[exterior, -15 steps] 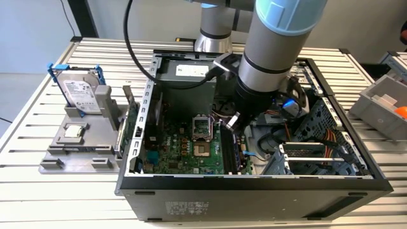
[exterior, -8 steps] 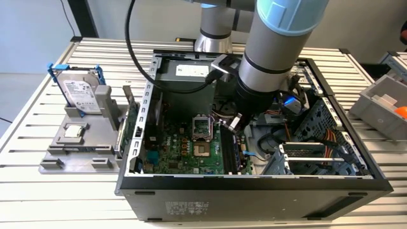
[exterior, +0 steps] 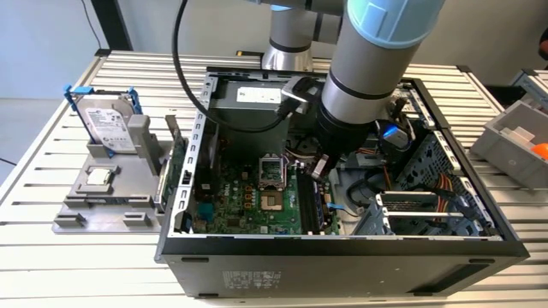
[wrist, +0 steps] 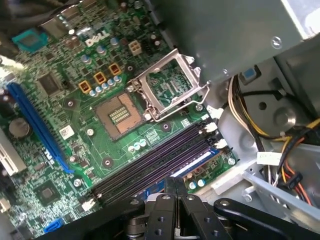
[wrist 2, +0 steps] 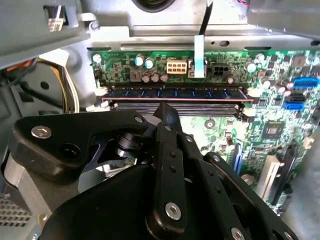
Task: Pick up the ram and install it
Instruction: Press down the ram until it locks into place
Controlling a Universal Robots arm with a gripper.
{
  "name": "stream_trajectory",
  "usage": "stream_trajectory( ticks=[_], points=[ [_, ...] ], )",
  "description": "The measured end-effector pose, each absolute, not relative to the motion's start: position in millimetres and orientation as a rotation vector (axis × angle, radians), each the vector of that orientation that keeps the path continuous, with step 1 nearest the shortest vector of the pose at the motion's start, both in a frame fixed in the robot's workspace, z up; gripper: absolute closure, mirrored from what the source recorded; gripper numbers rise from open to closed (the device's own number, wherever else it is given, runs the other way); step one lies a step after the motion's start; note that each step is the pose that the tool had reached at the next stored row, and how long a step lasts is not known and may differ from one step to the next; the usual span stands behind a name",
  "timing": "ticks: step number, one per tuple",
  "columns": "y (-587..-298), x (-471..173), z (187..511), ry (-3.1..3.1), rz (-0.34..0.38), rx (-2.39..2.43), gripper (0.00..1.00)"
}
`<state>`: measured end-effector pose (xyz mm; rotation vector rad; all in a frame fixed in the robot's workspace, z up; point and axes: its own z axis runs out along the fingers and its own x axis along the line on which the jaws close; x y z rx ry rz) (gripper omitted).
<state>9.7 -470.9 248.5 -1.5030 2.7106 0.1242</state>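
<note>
The gripper (exterior: 319,168) hangs inside the open computer case (exterior: 342,247), just above the memory slots (wrist: 155,165) on the green motherboard (exterior: 248,205); in both wrist views its black fingers (wrist 2: 167,125) are pressed together with nothing between them. The ram (wrist 2: 172,93), a dark-blue stick, sits upright in the slot at the board's edge, directly beyond the fingertips in the second wrist view, with empty dark slots beside it. The open processor socket (wrist: 167,87) lies just beside the slots. On the worktop (exterior: 86,263), well apart at the exterior view's left, a hard drive (exterior: 110,125) with blue rails stands in a grey holder (exterior: 107,202).
</note>
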Motion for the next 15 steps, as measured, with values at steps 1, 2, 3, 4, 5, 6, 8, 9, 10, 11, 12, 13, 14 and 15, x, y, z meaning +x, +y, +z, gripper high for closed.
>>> stream_trajectory(
  ticks=[1,2,3,4,5,6,8,9,10,11,12,13,14,15],
  points=[
    [-470.9,9.7,248.5,2.698,0.124,-1.526,1.00],
    [-470.9,9.7,248.4,2.685,0.125,-1.550,1.00],
    [-470.9,9.7,248.4,2.671,0.125,-1.573,1.00],
    [-470.9,9.7,248.4,2.658,0.125,-1.596,1.00],
    [-470.9,9.7,248.4,2.645,0.125,-1.618,1.00],
    [-470.9,9.7,248.4,2.631,0.125,-1.641,1.00],
    [-470.9,9.7,248.4,2.601,0.125,-1.689,1.00],
    [-470.9,9.7,248.4,2.586,0.125,-1.712,1.00],
    [-470.9,9.7,248.4,2.572,0.125,-1.734,1.00],
    [-470.9,9.7,248.4,2.556,0.124,-1.756,1.00],
    [-470.9,9.7,248.4,2.541,0.124,-1.778,1.00],
    [-470.9,9.7,248.4,2.525,0.123,-1.799,1.00],
    [-470.9,9.7,248.4,2.508,0.121,-1.821,1.00],
    [-470.9,9.7,248.3,2.490,0.117,-1.840,1.00]
  ],
)
